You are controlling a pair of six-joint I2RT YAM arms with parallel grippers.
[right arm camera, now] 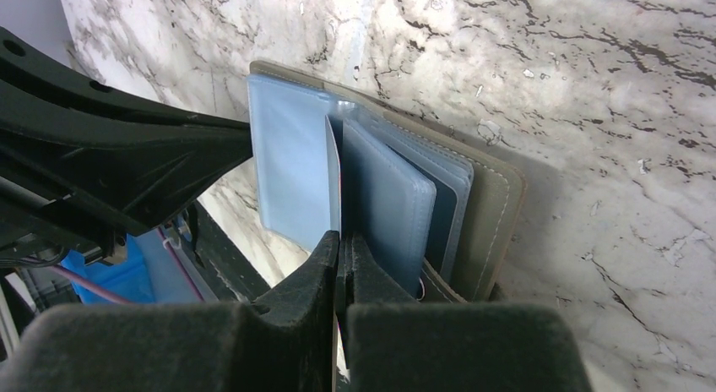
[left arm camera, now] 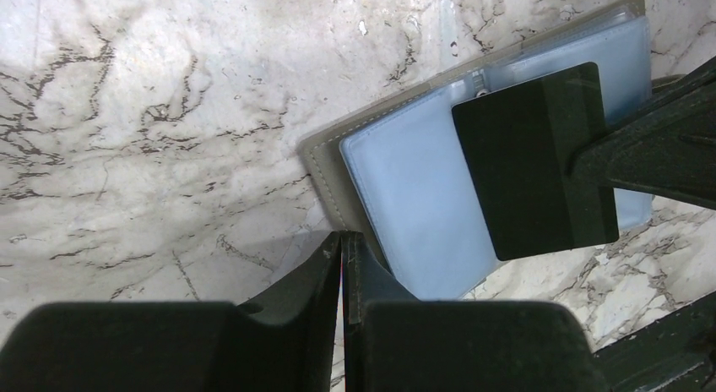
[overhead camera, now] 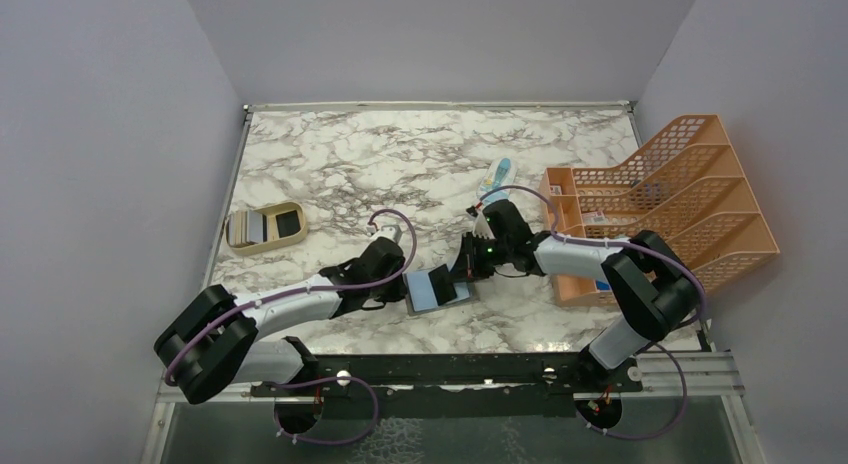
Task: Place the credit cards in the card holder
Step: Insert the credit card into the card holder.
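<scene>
The holder [overhead camera: 425,304] lies open on the table [overhead camera: 350,164] just ahead of the two arm bases, grey cover down and pale blue sleeves up. The right pincer [right arm camera: 339,240] is clenched on one edge of a card [left arm camera: 532,155]. From the left wrist the card shows a dark face and lies over the sleeves near the fold; from the right wrist it is seen edge-on, standing between two sleeves. The left pincer [left arm camera: 342,240] is clenched, with its tips touching the holder's opposite edge; whether it pinches a sleeve I cannot tell. More cards [overhead camera: 250,227] sit in a tan tray [overhead camera: 270,247] well to the left. A packet [overhead camera: 496,172] lies farther back, near an orange rack [overhead camera: 700,184] on the right
</scene>
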